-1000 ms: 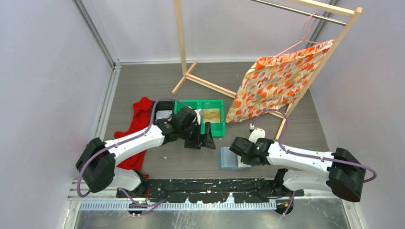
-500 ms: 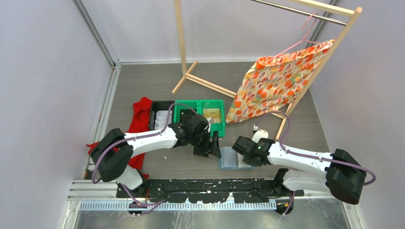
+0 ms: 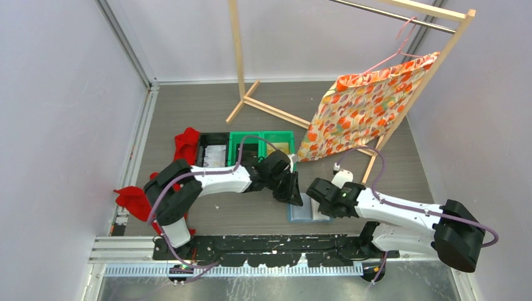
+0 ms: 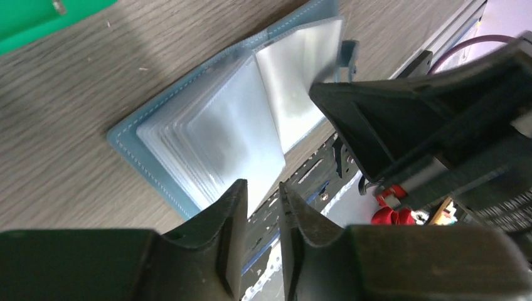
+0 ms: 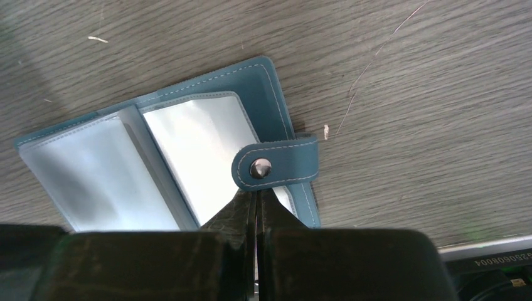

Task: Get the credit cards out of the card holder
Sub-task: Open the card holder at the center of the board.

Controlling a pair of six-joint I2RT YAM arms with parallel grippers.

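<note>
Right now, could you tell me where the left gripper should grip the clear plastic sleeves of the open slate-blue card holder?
Probably the lifted free edge of the top sleeve, pinched from the open side facing the left gripper; it stands clear of the fanned stack, while the right gripper seems to steady the card holder.

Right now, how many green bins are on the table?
2. One green bin sits beside the black tray; the second green bin adjoins it on the right, partly behind the left arm. No others show.

The card holder [image 5: 188,144] lies open on the wood-grain table [image 5: 408,94], left of centre, its snap tab [image 5: 276,164] folded over the right-hand pale pocket. At bottom centre, the right gripper [image 5: 255,204] has its fingers pressed together just under the tab.
</note>
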